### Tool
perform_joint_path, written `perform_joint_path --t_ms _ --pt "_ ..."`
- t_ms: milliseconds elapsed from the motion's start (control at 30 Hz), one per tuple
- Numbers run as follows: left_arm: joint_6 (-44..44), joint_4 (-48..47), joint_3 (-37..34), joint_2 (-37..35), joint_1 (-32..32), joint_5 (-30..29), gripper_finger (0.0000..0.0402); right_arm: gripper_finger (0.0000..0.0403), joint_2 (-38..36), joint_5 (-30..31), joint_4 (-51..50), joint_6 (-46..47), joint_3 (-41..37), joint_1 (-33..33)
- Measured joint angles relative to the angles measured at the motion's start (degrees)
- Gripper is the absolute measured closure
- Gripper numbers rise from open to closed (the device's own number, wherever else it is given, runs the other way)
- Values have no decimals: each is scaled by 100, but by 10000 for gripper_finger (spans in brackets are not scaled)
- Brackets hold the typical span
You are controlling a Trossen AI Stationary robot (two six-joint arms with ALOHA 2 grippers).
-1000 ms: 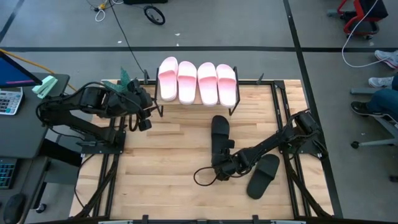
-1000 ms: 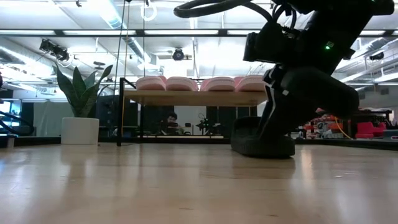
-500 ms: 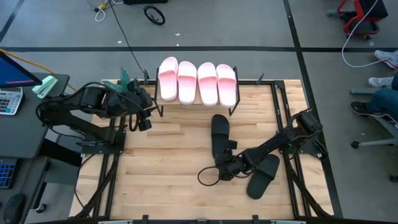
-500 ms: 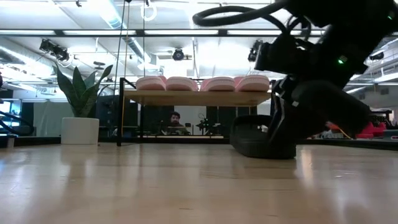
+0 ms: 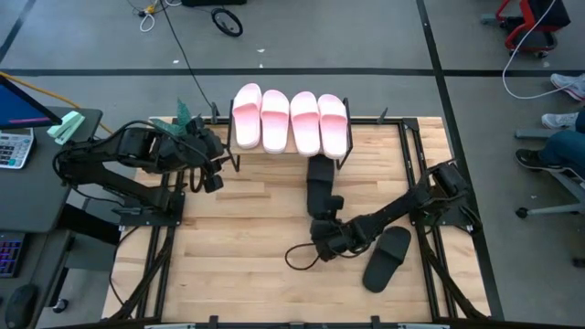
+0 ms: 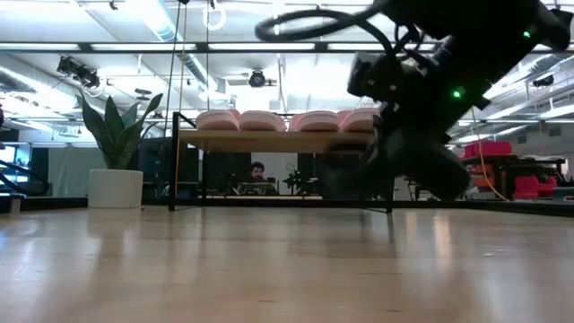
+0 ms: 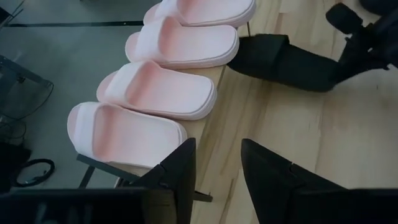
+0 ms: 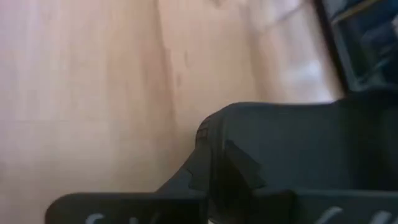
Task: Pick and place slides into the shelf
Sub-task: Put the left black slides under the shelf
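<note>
No lettering, label, brand, number or sign can be read anywhere around me at this moment. The keys of the calculator (image 5: 13, 146) at the far left edge beyond my table are too small to make out.
</note>
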Motion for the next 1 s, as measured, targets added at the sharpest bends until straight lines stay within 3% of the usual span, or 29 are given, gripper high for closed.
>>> perform_joint_path --t_ms 267,667,1000 --pt "-203 2 0 0 0 1 259 382 -23 76 -29 -1069 15 -846" --pt "-299 0 0 0 -15 2 257 382 -28 -1118 -6 -2505 17 -2131" --pt "-289 -45 0 0 -13 4 259 363 -44 -1441 4 -2842 22 -2920"
